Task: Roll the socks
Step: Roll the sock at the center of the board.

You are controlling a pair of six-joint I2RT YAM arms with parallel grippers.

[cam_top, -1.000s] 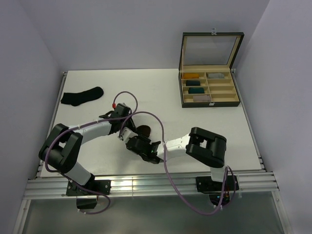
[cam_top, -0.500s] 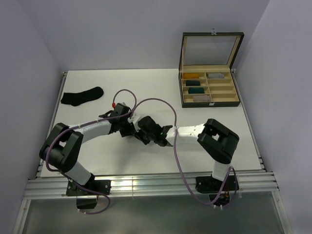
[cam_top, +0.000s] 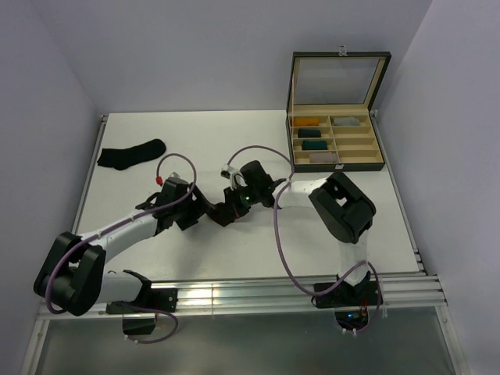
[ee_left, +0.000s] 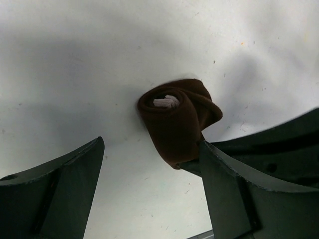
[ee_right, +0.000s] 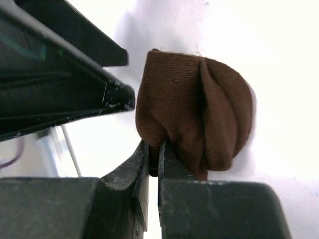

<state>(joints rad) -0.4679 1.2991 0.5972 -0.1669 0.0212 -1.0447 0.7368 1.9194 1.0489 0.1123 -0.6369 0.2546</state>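
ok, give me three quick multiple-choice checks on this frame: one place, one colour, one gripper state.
1. Where is the black sock?
A) far left of the table
B) centre
C) near-right edge

2. Colour of the rolled sock?
A) teal
B) dark brown
C) mustard

3. State of the right gripper?
A) wide open
B) out of view
C) shut on the rolled sock

Answers:
1 A: the top view shows it lying flat by the far-left edge.
2 B: both wrist views show brown fabric.
3 C: its fingers pinch the roll's edge.
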